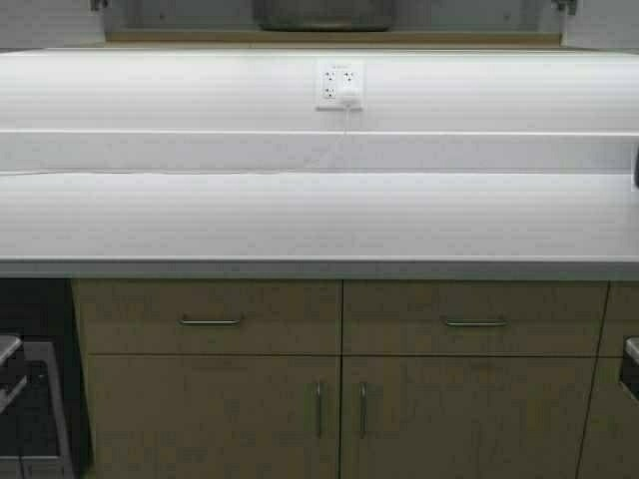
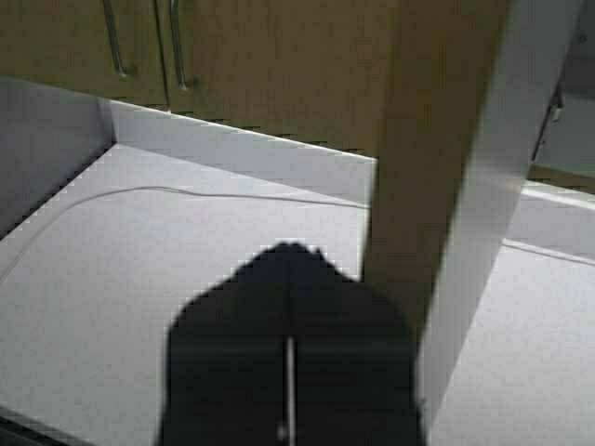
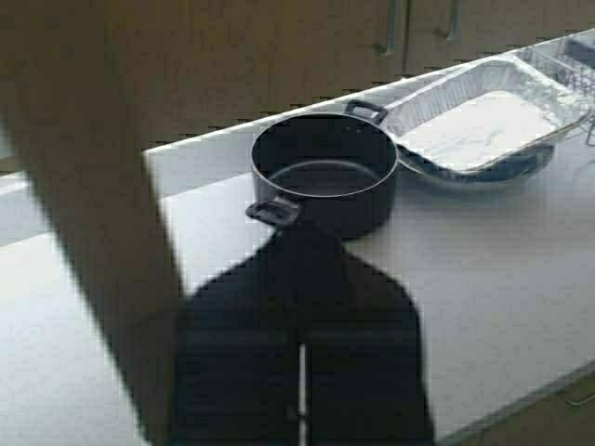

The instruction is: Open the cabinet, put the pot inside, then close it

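Observation:
The pot (image 1: 324,14) is a wide grey metal vessel; only its lower part shows at the top edge of the high view. It stands on the wooden shelf of the upper cabinet (image 1: 180,38) above the counter. Only a small part of each arm shows in the high view. My left gripper (image 2: 290,251) is shut with nothing in it, above the white counter, close beside a brown cabinet door (image 2: 437,139) that stands edge-on. My right gripper (image 3: 302,237) is also shut and empty, with another brown door panel (image 3: 102,186) just to its side.
A smaller dark pot (image 3: 323,177) with black loop handles sits on the counter (image 1: 319,215) beside a foil tray (image 3: 483,116). A wall outlet (image 1: 339,85) has a white cord. Lower drawers and doors (image 1: 319,399) are shut.

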Motion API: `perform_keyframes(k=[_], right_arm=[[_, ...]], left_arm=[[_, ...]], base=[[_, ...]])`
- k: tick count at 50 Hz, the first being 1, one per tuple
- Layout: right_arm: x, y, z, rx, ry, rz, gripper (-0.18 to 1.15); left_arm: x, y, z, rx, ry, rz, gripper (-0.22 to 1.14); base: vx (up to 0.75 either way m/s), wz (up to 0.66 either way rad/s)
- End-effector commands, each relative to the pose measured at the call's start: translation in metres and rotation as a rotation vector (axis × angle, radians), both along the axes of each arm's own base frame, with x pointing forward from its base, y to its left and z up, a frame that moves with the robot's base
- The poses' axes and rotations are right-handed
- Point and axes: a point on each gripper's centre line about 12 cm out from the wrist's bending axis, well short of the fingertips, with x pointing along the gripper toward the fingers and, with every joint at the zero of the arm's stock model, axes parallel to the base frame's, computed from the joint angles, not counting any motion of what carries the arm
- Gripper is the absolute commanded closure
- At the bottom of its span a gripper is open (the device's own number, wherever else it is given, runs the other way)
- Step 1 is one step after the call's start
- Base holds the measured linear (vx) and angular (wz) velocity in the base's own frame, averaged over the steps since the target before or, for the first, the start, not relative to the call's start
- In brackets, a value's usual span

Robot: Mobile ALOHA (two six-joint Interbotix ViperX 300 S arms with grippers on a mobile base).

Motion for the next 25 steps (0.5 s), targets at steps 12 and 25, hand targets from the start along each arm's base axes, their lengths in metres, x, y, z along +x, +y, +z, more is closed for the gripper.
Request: perform_keyframes(k=[12,25], right_arm=[[0.003,0.092,0.032,-0.036,-0.061,0.196,0.91],[-0.051,0.153,0.058,-0.068,-0.117,0.332,0.91]], left_arm=[[0.012,-0.058,0.017,0.010,-0.047,-0.135,0.88],[-0.029,-0.133,0.020,0.028,-0.053,-0.308,0.88]], base=[[0.00,0.00],[-0.01,0.02]])
